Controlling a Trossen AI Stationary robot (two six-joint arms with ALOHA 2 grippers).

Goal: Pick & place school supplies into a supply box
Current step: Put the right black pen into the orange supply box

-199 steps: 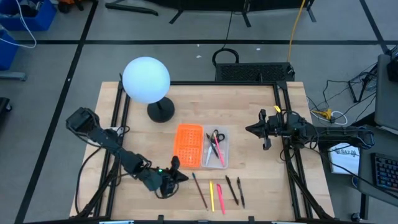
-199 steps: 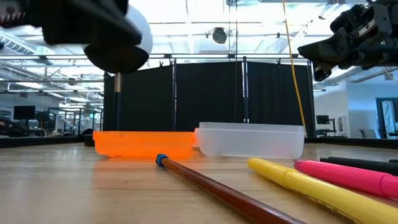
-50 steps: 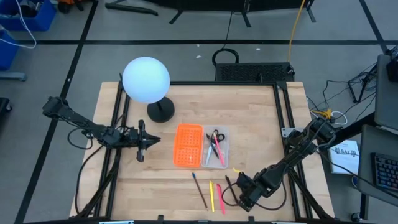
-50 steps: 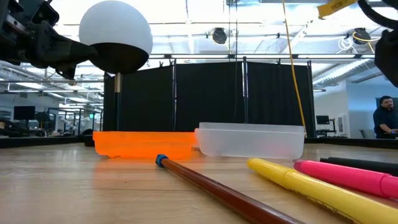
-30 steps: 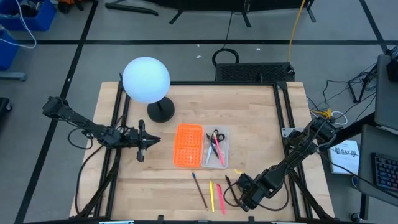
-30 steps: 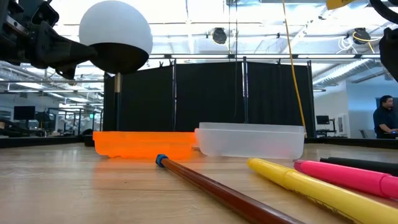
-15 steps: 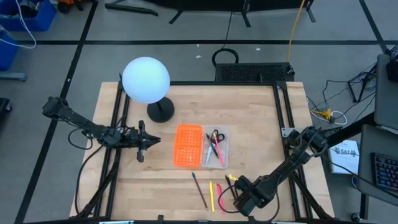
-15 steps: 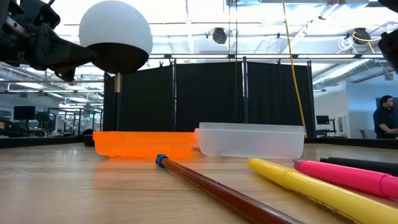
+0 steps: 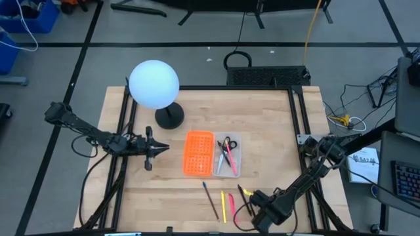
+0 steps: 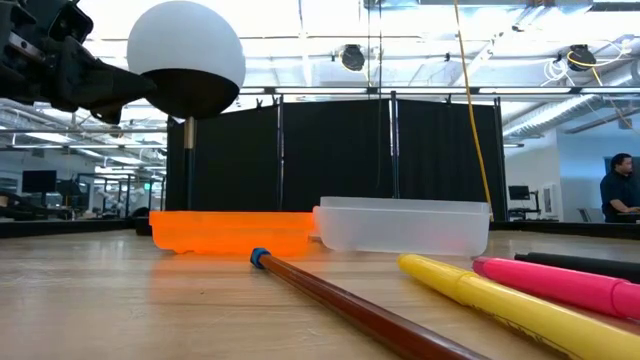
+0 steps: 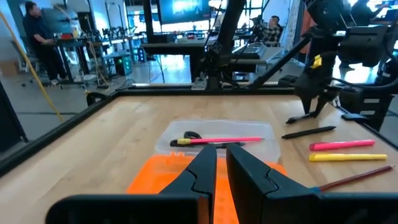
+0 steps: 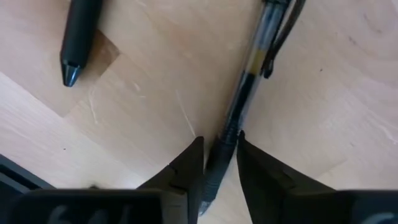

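The supply box [image 9: 231, 159] is a clear tray joined to an orange gridded lid [image 9: 199, 154]. Black-handled scissors [image 9: 227, 143] and a pink pen [image 9: 228, 157] lie in it. Near the table's front edge lie a brown pencil [image 9: 210, 200], a yellow marker [image 9: 223, 205], a pink marker [image 9: 231, 210] and a black marker [image 12: 78, 37]. My right gripper [image 12: 219, 155] is down over a black pen [image 12: 249, 74] and closing on it. My left gripper [image 11: 221, 165] hovers left of the lid, part open and holding nothing. My right gripper has the black pen between its two fingers at the dark grip section [image 12: 222, 142], near the end away from the clip. The fingers come from above, pointing down, one on each side of the barrel. The pen lies flat on the table.
A white globe lamp [image 9: 154, 84] on a black base [image 9: 169, 118] stands at the far left. Black frame rails [image 9: 298, 131] run along the table's sides. A person [image 10: 618, 190] is in the room behind, far off.
My right gripper has moved a long way toward the table's near edge and down onto the black pens. The pens and the box have kept still, but my left arm has moved.
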